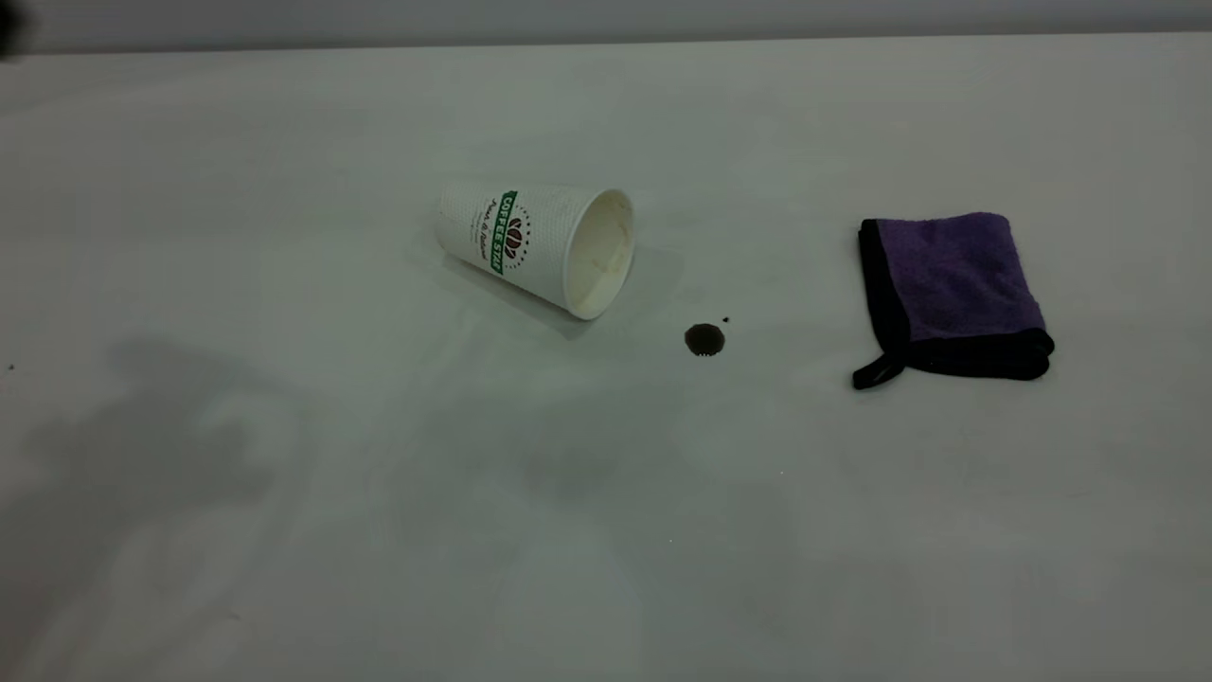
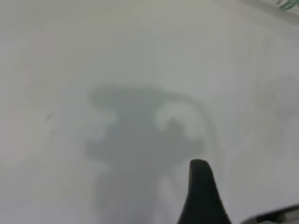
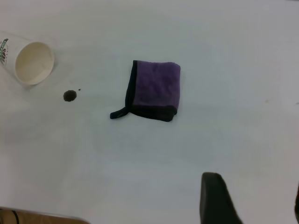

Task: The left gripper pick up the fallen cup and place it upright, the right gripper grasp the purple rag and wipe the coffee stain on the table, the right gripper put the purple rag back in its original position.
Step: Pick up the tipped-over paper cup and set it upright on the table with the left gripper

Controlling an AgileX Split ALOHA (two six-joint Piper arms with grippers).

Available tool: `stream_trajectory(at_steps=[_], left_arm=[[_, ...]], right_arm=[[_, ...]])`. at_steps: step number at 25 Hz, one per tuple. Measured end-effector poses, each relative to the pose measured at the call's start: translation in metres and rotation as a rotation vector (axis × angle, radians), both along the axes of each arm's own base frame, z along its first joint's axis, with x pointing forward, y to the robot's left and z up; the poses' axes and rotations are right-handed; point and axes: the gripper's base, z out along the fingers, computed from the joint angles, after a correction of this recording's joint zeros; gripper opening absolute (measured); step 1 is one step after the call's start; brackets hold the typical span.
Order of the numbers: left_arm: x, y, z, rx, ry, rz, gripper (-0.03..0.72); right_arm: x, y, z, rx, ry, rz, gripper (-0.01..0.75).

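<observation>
The cup [image 1: 535, 246] lies on its side on the table [image 1: 284, 530], a little left of centre. Its mouth opens to the right and slightly toward the near edge. The cream inside shows nothing in it, and the green "COFFEE STAR" band and bean logo face up. Just to the right of the rim and nearer is the coffee stain [image 1: 704, 339], a small round dark spot clear of the cup, with a tiny dark speck [image 1: 726, 320] beside it. Farther right, well apart from both, the purple rag [image 1: 952, 296] lies folded flat with its black edging along the left and near sides and its loop tab pointing to the near left.

The exterior view shows only a blurred bit of the left arm, at the top left corner. Of the left gripper [image 2: 202, 196] only one dark fingertip appears, above bare table and its own shadow. The right gripper [image 3: 254, 200] shows one finger and a sliver of the other, set apart and holding nothing.
</observation>
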Motion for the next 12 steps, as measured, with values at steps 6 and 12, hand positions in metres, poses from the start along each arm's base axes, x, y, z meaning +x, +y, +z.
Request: stream_trajectory(at_steps=[6, 12], left_arm=[[0.050, -0.069, -0.041, 0.095, 0.043, -0.079, 0.577], [0.084, -0.143, -0.079, 0.196, -0.007, -0.145, 0.577]], right_arm=[[0.000, 0.000, 0.000, 0.000, 0.000, 0.000, 0.440], [0.000, 0.000, 0.000, 0.000, 0.000, 0.000, 0.440]])
